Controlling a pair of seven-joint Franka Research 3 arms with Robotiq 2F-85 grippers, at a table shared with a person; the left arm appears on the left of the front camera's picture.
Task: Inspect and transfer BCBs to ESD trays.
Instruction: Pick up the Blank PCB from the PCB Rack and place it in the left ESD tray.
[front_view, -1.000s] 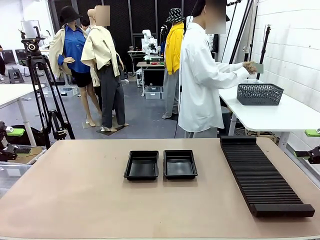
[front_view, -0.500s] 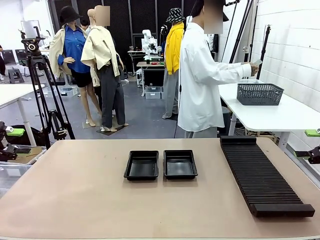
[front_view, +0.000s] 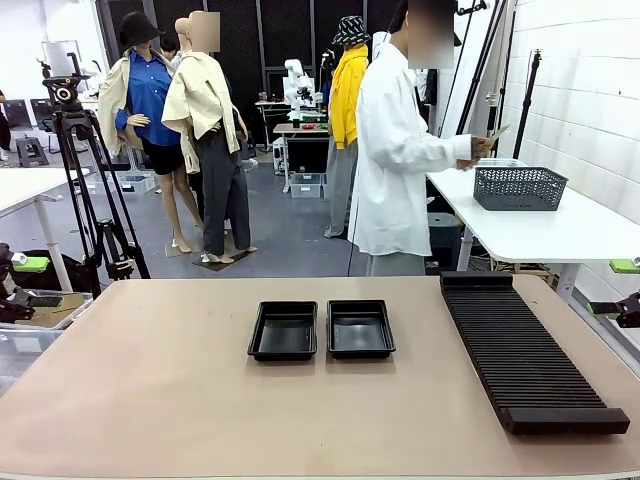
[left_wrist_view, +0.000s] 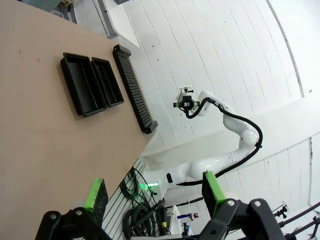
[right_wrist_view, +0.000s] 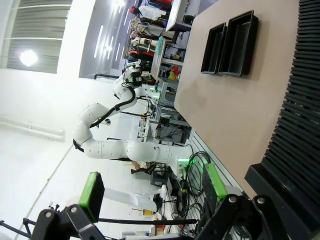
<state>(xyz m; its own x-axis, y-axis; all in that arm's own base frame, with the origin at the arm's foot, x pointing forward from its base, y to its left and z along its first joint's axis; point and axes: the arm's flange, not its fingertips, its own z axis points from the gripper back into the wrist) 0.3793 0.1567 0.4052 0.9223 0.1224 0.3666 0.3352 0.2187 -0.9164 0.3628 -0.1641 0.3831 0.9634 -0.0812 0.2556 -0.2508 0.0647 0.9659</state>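
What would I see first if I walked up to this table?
Probably the left ESD tray and right ESD tray, shiny black, sitting side by side in the middle of the tan table, both looking empty. Next comes the long black ribbed rack along the table's right side. Beyond the far edge, the person in white stands turned toward a grey mesh basket.

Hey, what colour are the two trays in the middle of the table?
Glossy black, both ESD trays; clearest in the front view.
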